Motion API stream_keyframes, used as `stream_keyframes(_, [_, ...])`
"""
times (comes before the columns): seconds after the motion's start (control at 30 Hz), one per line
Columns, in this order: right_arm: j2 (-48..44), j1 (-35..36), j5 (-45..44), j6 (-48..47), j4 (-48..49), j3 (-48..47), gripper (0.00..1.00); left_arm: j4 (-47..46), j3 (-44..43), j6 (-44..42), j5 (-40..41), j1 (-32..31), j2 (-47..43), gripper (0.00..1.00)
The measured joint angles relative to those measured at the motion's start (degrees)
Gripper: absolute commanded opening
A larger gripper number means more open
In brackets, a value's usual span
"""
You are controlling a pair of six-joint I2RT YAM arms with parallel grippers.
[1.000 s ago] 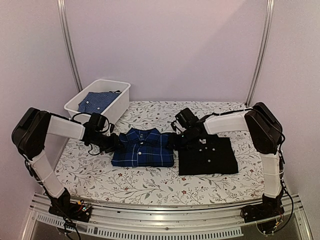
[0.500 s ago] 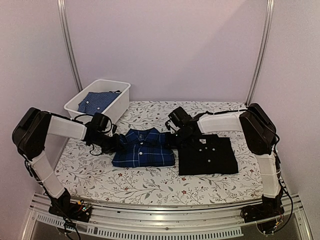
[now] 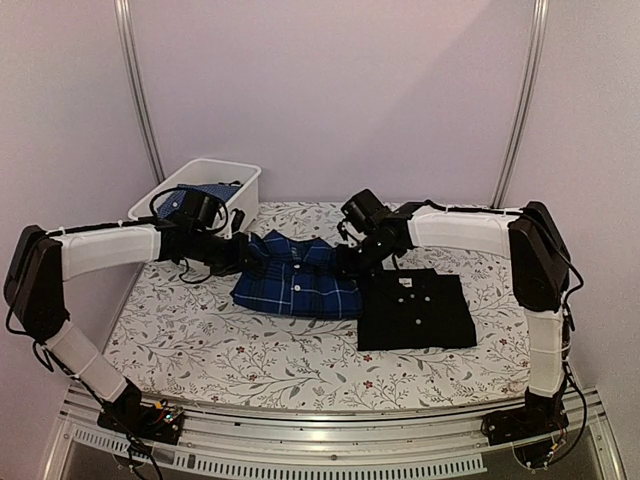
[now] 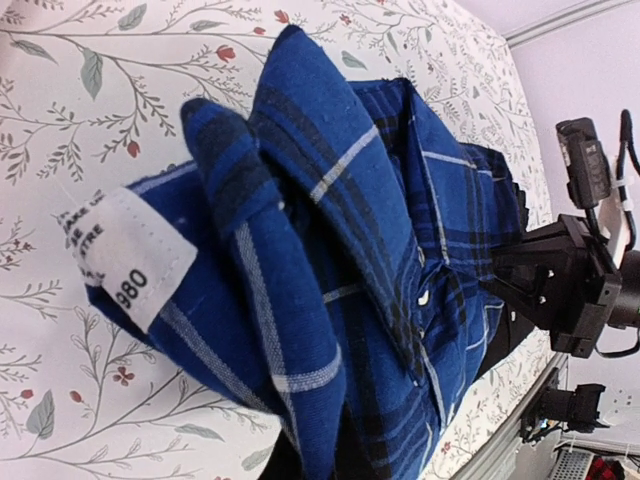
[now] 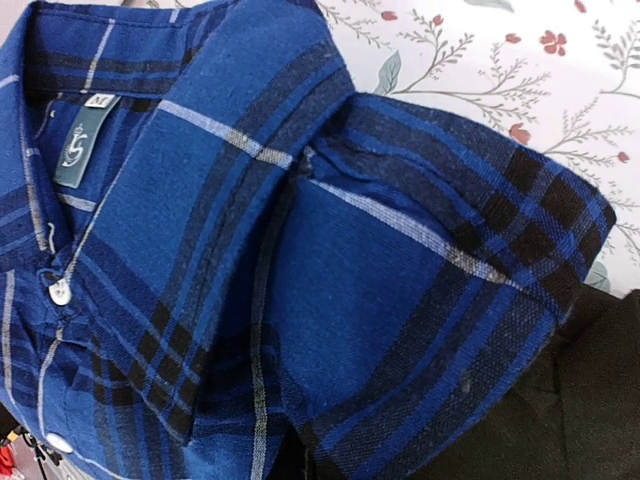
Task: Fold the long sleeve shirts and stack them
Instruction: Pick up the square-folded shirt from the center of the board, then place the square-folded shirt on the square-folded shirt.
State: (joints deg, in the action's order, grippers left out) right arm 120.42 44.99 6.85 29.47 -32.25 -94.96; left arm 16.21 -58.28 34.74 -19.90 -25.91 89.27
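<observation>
The left claw (image 3: 243, 262) and right claw (image 3: 345, 262) are each clamped tight on a side of the plaid shirt (image 3: 297, 288), which is stretched between them. Bunched cloth buries their fingertips in both wrist views. Whether its hem touches the tabletop (image 3: 200, 340) is unclear. The black shirt (image 3: 415, 312) lies folded just beside the right claw.

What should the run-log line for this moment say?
left gripper: shut on plaid shirt | right gripper: shut on plaid shirt | plaid shirt: folded, collar end raised | black shirt: folded, lying flat alongside
</observation>
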Motion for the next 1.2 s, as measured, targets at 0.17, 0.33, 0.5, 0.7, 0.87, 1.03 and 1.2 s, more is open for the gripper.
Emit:
stream_keyframes(0.17, [-6.3, -0.2, -2.0, -0.7, -3.6, 0.8, 0.0, 1.8, -2.8, 1.1, -0.2, -2.9, -0.5, 0.0])
stream_keyframes(0.33, [-14.0, -1.4, -3.8, -0.9, -5.1, 6.5, 0.0, 1.2, -5.6, 3.5, 0.2, -8.5, -0.3, 0.0])
stream_keyframes(0.5, [-22.0, -3.3, -7.8, -0.3, -6.4, 17.1, 0.0, -2.7, -7.5, 7.9, 1.3, -15.8, 3.7, 0.0])
stream_keyframes(0.7, [-32.4, -5.4, -11.5, 1.4, -8.7, 30.1, 0.0, -6.2, -13.3, 12.0, 3.7, -24.0, 14.1, 0.0])
stream_keyframes(0.87, [-40.4, -7.6, -14.0, 2.2, -10.6, 36.1, 0.0, -8.5, -18.4, 14.2, 5.2, -28.2, 21.1, 0.0])
stream_keyframes(1.03, [-45.3, -11.0, -15.0, 2.1, -11.3, 39.5, 0.0, -10.4, -22.3, 16.0, 5.9, -29.7, 25.7, 0.0])
stream_keyframes(1.2, [-46.1, -14.1, -15.2, 0.7, -11.3, 40.2, 0.01, -10.9, -26.1, 16.5, 6.2, -29.8, 28.7, 0.0])
